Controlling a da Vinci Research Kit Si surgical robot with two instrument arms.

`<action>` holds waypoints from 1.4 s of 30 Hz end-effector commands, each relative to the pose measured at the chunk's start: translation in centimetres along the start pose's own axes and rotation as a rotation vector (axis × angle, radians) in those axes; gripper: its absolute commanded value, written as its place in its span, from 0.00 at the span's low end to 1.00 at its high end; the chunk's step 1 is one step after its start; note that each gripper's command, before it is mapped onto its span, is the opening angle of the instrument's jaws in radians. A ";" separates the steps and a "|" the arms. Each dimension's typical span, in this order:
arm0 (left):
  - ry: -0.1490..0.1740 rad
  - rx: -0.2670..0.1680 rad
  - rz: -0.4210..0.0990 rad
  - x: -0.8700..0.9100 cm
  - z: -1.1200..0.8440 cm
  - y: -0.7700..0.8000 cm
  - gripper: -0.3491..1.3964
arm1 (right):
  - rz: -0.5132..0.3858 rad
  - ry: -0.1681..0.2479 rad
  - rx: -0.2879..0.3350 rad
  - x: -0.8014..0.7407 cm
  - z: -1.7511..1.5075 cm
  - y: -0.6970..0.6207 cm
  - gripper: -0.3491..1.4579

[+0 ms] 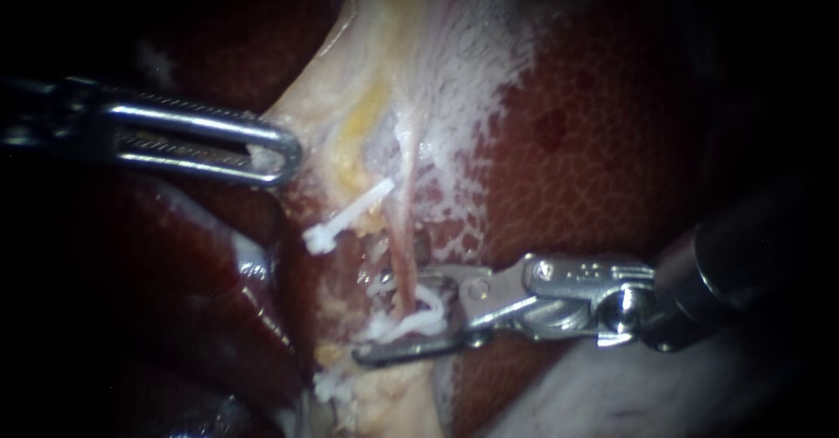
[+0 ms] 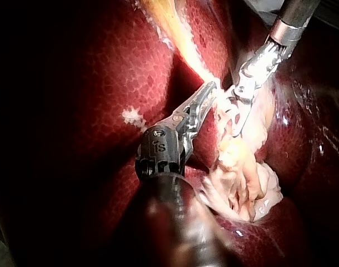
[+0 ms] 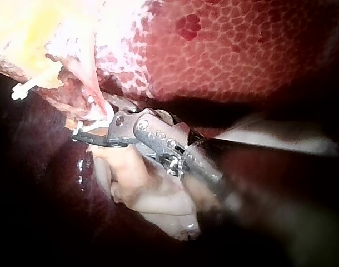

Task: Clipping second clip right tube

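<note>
Jaws of my right instrument [image 1: 380, 316] stand moderately apart in the endoscope view and carry a white lower clip [image 1: 419, 323] between them. Its shaft comes in from four o'clock and the tips point toward nine. The right tube [image 1: 404, 228], thin and pink, runs from twelve to six just below centre and passes down between these jaws, so the lower clip sits around it. At ten o'clock from the jaws, close by, a white upper clip [image 1: 348, 215] slants from eight to two o'clock, its upper end reaching the tube. My left instrument [image 1: 284, 152] enters from nine o'clock; its windowed jaws lie together on the edge of the pale tissue [image 1: 350, 97]. Mottled red liver [image 1: 594, 167] fills the three o'clock side.

Left wrist view, taking the instrument's heading as twelve: the left instrument [image 2: 211, 90] has its jaws closed on a strand of pale tissue [image 2: 180, 33] that stretches taut ahead. The right instrument [image 2: 234, 119] works just beside it at three o'clock, over a pale clump. Liver [image 2: 103, 72] lies at nine o'clock.

Right wrist view, same convention: the right instrument [image 3: 89, 133] shows the tube [image 3: 91, 89] descending into its jaws from three o'clock, white of the lower clip [image 3: 96, 127] at the crossing. The upper clip [image 3: 30, 83] pokes out around two o'clock, and liver [image 3: 242, 55] spreads at four o'clock.
</note>
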 end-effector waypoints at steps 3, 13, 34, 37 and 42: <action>0.000 0.000 0.001 0.01 0.00 0.01 0.01 | 0.000 0.000 0.001 0.00 -0.03 0.00 0.50; 0.000 0.000 0.001 0.02 0.00 0.02 0.01 | 0.019 0.000 0.008 0.00 -0.15 -0.01 0.42; 0.000 0.000 0.001 0.03 0.00 0.03 0.01 | 0.092 0.000 0.020 -0.10 -0.32 0.18 0.00; 0.000 0.000 0.001 0.03 0.00 0.03 0.01 | 0.091 0.000 0.020 -0.11 -0.31 0.18 0.00; 0.000 0.000 0.002 0.03 0.00 0.04 0.01 | 0.091 0.000 0.020 -0.11 -0.31 0.18 0.00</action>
